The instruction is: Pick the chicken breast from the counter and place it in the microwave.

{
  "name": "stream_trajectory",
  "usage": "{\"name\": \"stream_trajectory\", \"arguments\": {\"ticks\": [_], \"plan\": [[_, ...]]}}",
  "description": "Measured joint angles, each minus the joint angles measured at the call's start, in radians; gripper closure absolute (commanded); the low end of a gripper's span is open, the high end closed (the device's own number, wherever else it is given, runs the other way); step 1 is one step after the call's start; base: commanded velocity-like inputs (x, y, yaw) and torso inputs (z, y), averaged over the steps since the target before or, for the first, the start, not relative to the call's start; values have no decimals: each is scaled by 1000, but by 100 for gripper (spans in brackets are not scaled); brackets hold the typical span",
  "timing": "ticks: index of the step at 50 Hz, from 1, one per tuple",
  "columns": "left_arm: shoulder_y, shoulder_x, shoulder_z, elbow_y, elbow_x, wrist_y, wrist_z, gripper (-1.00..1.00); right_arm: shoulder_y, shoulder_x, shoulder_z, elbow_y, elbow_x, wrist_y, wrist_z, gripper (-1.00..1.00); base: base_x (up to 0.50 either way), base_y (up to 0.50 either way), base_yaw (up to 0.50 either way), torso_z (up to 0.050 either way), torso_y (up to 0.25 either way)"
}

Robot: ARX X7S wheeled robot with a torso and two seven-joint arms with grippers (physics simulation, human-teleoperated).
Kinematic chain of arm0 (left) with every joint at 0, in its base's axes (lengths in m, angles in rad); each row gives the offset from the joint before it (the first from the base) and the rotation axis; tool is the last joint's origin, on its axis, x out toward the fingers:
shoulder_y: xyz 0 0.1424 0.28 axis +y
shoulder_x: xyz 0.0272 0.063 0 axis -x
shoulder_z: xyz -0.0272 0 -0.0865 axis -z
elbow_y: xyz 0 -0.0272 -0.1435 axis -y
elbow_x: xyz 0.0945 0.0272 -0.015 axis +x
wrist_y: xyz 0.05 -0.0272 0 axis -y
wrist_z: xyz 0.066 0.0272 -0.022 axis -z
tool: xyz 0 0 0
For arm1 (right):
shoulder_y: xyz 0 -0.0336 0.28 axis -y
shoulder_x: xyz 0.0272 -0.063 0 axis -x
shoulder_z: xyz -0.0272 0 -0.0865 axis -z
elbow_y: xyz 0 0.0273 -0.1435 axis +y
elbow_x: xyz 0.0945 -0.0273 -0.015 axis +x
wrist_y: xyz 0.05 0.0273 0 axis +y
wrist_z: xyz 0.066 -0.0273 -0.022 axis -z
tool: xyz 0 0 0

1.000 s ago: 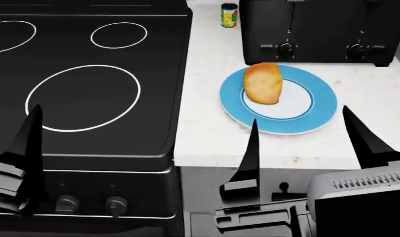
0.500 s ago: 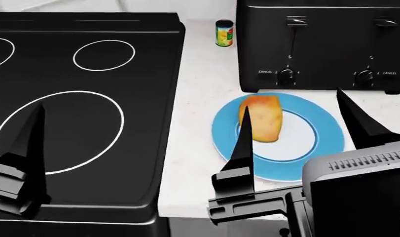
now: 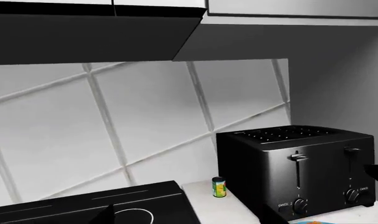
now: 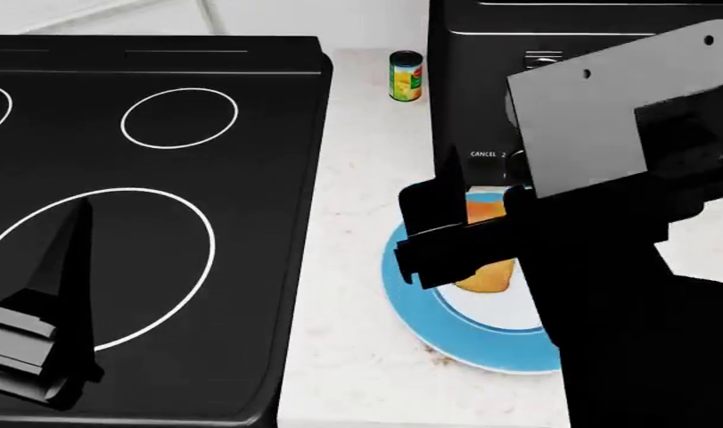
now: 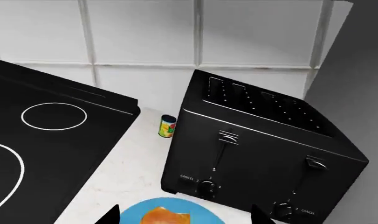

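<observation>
Left gripper: lowest and nearest in the head view, hanging over the black stovetop above its large white ring; only one dark tapered finger shows clearly, so I cannot tell how wide the pincer stands.
Right gripper: the arm's bulky dark body fills the right side of the head view, over the plate; in the right wrist view two dark fingertips show well apart at the picture's edge, the pincer spread wide with nothing between the tips.
Blue plate: lies on the counter, just right of the stovetop, white in its middle, partly hidden by the right arm.
Chicken breast: lies on the plate, golden-orange; only a strip shows past the arm, and that strip runs near to far, toward the toaster; which end points where is hidden.
Toaster: black, two levers, two knobs, just behind the plate.
Writing: "CANCEL" in small white letters beside each toaster knob; digits around the knobs too small to read.
Can: small, yellow-green, upright on the counter between stovetop and toaster; label print unreadable.
Tiled wall: white, farthest back.
</observation>
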Motion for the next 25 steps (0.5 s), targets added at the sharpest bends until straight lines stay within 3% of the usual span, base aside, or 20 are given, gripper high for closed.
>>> {"name": "stream_trajectory", "arguments": {"ticks": [12, 25], "plan": [[14, -15, 8, -5, -10, 28, -9, -100, 149, -30, -142, 227, -91, 7, -116, -100, 0, 0, 0, 0, 0], [40, -37, 6, -14, -16, 66, -5, -100, 194, -70, -295, 438, -232, -85, -252, -100, 0, 0, 0, 0, 0]]}}
